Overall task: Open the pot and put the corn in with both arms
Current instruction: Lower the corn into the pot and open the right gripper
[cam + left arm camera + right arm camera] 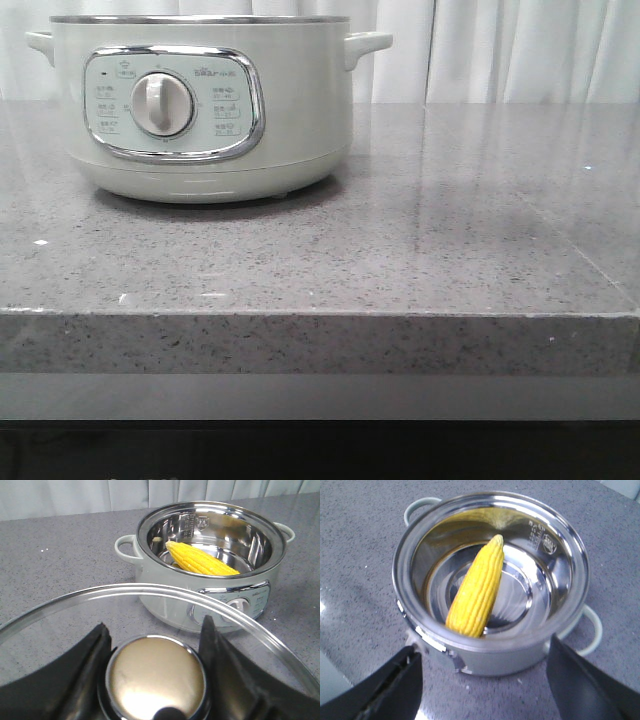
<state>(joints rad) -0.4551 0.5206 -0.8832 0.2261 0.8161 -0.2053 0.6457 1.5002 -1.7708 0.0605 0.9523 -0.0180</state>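
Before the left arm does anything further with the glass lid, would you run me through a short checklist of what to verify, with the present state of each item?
1. Corn inside the pot: ok, it lies slanted in the steel bowl.
2. Pot open: ok, nothing covers the rim.
3. Left gripper holding the lid: ok, its fingers sit on both sides of the metal knob.
4. Right gripper empty: ok, its fingers are spread with nothing between them.
5. Right gripper out of the lid's way: not ok, it hangs above the pot.
6. Lid seating flat on the rim with the corn inside: not yet, the lid is still off the pot.
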